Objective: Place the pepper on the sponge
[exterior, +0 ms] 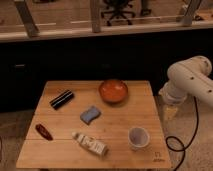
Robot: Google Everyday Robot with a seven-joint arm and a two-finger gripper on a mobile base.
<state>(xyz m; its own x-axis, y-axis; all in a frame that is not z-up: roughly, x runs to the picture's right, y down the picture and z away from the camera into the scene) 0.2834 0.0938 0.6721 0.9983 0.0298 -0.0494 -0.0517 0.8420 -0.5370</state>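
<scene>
The pepper (44, 131) is a small dark red chilli lying near the wooden table's (125, 125) left edge, towards the front. The sponge (90, 115) is a blue-grey pad lying flat near the table's middle, up and to the right of the pepper. My white arm (190, 80) stands off the table's right side. The gripper (169, 113) hangs below it just past the right edge, far from both the pepper and the sponge. It holds nothing that I can see.
An orange bowl (113, 91) sits at the back centre and a black can (61, 99) lies at the back left. A white bottle (90, 143) lies on its side at the front, with a white cup (138, 136) to its right. A black cable (175, 146) loops beside the table.
</scene>
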